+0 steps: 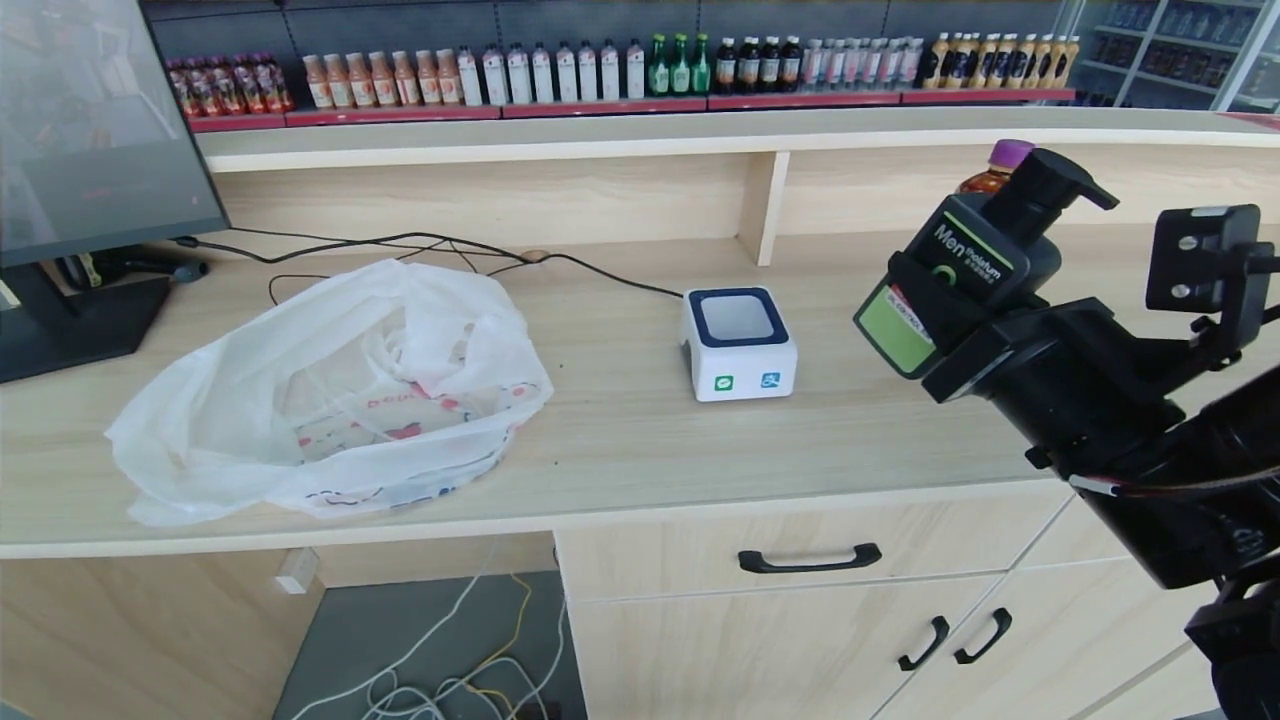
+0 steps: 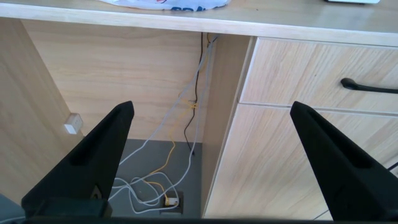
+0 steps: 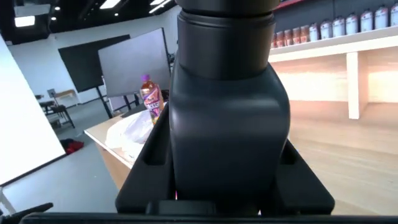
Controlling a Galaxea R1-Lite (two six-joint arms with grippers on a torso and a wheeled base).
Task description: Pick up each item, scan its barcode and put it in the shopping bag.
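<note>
Currently the right jaws are clamped on a black pump bottle point(image 1: 985, 255), holding it in the air over the right part of the counter point(image 1: 640, 440), well clear of the surface. The bottle is tilted, with its pump head up and toward the far right and its green-labelled lower end toward the near left. Behind it, farther back on the counter, stands an amber drink bottle point(image 1: 1008, 158) with a purple cap.

The scanner point(image 1: 738, 343), a small white box with a dark blue frame round its top window, sits near the middle of the counter, left of the held bottle and well apart from it. Left of the scanner lies the shopping bag point(image 1: 330, 400), a thin white plastic bag, crumpled, with its mouth open upward and red and blue print on its lower part. Whether anything is inside it cannot be told. A black cable point(image 1: 450, 245) runs along the far side of the counter to the scanner, and a dark monitor point(image 1: 90, 130) stands at the far left.

The left jaws are spread wide, low in front of the counter and below its near edge. They face the gap under the counter where loose cables point(image 2: 155, 186) hang down, beside a drawer front point(image 2: 311, 68) with a black handle point(image 2: 370, 86).

Beyond the counter a shelf point(image 1: 620, 105) carries rows of drink bottles.
</note>
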